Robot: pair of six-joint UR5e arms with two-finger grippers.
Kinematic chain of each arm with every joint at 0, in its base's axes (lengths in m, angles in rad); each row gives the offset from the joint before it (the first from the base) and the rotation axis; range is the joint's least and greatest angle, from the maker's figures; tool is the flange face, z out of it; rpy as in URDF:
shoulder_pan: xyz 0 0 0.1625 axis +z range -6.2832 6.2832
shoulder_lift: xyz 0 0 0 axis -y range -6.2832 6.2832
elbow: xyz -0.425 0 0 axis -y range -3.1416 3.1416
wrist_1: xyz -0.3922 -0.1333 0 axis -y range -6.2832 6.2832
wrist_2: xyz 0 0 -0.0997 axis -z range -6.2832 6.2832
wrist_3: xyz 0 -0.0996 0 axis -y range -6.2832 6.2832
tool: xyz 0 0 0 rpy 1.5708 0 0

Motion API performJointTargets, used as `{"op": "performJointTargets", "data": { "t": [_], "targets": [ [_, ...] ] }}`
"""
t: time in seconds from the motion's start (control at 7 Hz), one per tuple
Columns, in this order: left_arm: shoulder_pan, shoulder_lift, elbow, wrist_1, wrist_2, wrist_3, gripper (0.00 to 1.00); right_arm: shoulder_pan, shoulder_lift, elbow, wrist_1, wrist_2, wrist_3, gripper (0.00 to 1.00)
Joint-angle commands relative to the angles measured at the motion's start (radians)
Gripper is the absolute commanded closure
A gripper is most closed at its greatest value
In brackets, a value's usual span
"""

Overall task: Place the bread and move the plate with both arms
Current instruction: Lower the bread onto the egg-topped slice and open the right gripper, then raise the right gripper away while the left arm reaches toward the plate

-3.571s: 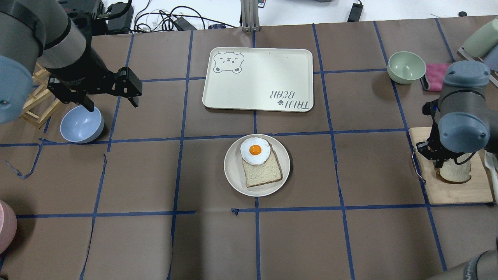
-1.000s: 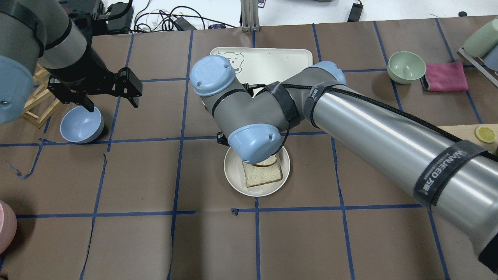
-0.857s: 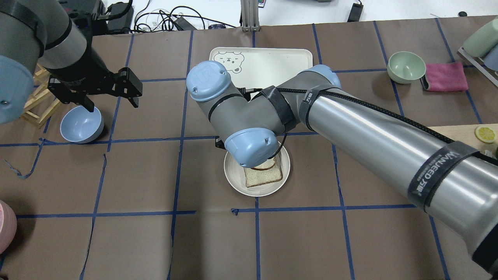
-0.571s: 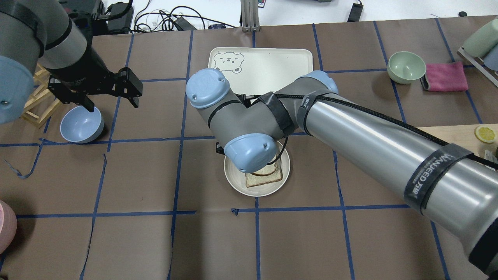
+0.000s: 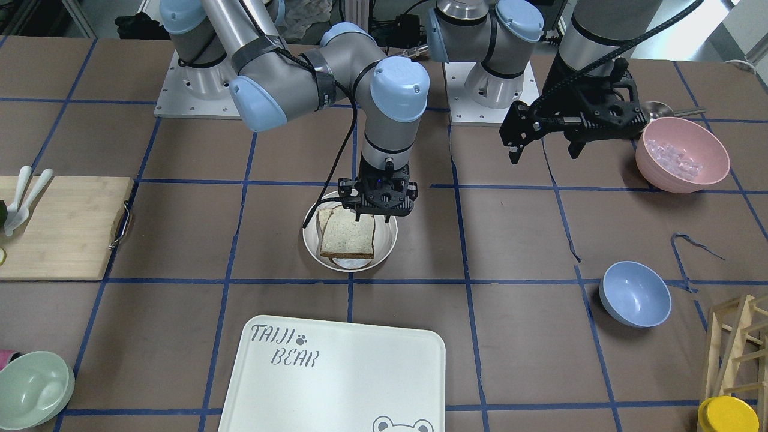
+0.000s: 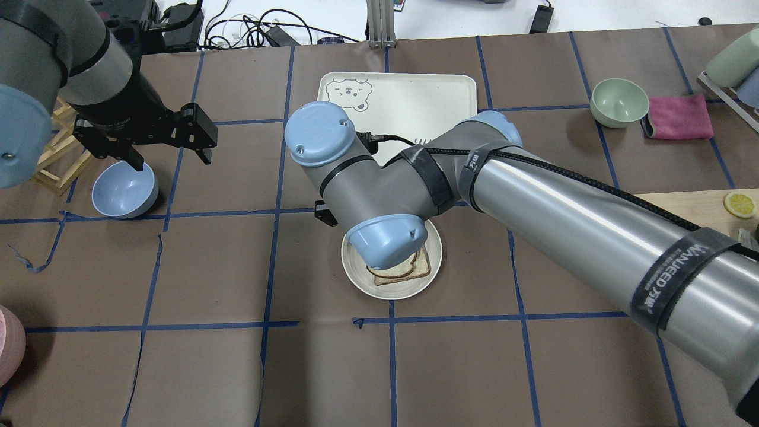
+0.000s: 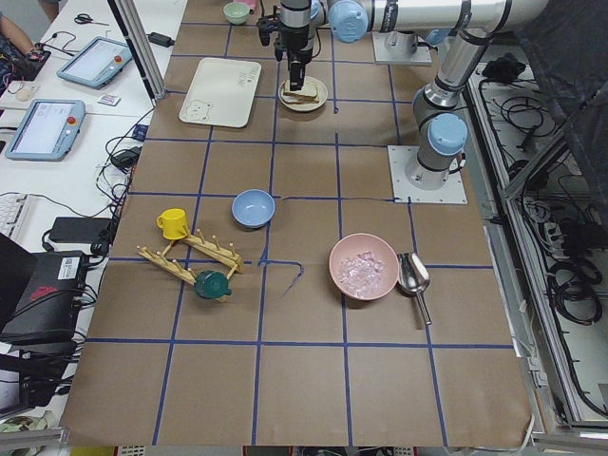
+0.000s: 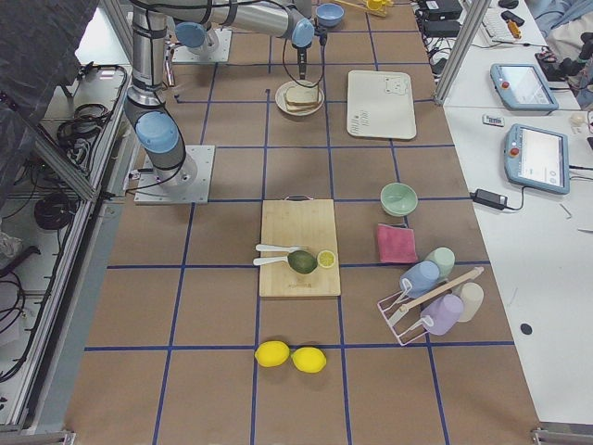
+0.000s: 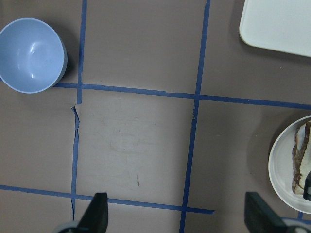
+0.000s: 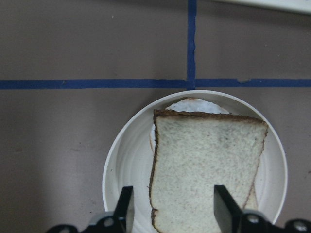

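Note:
The bread (image 10: 206,165), dark-crusted, lies flat on the plate (image 10: 121,165), on top of a squarer pale slice and a fried egg whose white edge (image 10: 189,104) peeks out. It also shows in the front view (image 5: 348,234) and, partly under the wrist, in the overhead view (image 6: 391,273). My right gripper (image 10: 175,211) hangs open just over the bread's robot-side edge, above the plate (image 5: 387,243). My left gripper (image 6: 169,155) is open and empty, high beside the blue bowl (image 6: 124,190), far from the plate (image 6: 356,279).
The white TAIJI BEAR tray (image 6: 415,95) lies just beyond the plate. A pale green bowl (image 6: 619,102) and pink cloth (image 6: 679,117) are at the far right. A cutting board (image 5: 60,225), a pink bowl (image 5: 681,153) and a wooden rack (image 5: 735,342) are at the table's ends.
The right arm brought the bread from the cutting board to the plate, lowered it over the egg and opened; the bread now lies flat. The left arm has not moved.

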Motion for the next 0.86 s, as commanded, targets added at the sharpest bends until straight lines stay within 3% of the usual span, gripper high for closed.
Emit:
{"op": "performJointTargets", "data": {
  "t": [0.0, 0.14, 0.29, 0.43, 0.57, 0.71],
  "targets": [
    [0.002, -0.035, -0.008, 0.0, -0.004, -0.003, 0.0, -0.201, -0.113, -0.042, 0.201, 0.083, -0.249, 0.0],
    [0.005, -0.053, -0.012, 0.012, 0.0, 0.0, 0.0, -0.343, -0.154, -0.106, 0.317, 0.146, -0.42, 0.0],
    [0.005, -0.056, -0.012, 0.016, 0.002, 0.001, 0.0, -0.436, -0.161, -0.214, 0.467, 0.148, -0.539, 0.0],
    [0.008, -0.048, -0.011, 0.016, 0.003, -0.003, 0.0, -0.475, -0.164, -0.328, 0.58, 0.147, -0.579, 0.0],
    [0.009, -0.054, -0.015, 0.014, 0.003, 0.0, 0.0, -0.48, -0.17, -0.379, 0.653, 0.15, -0.583, 0.0],
    [0.009, -0.071, -0.028, 0.014, 0.0, -0.002, 0.0, -0.492, -0.17, -0.372, 0.651, 0.151, -0.574, 0.0]
  ]
}}
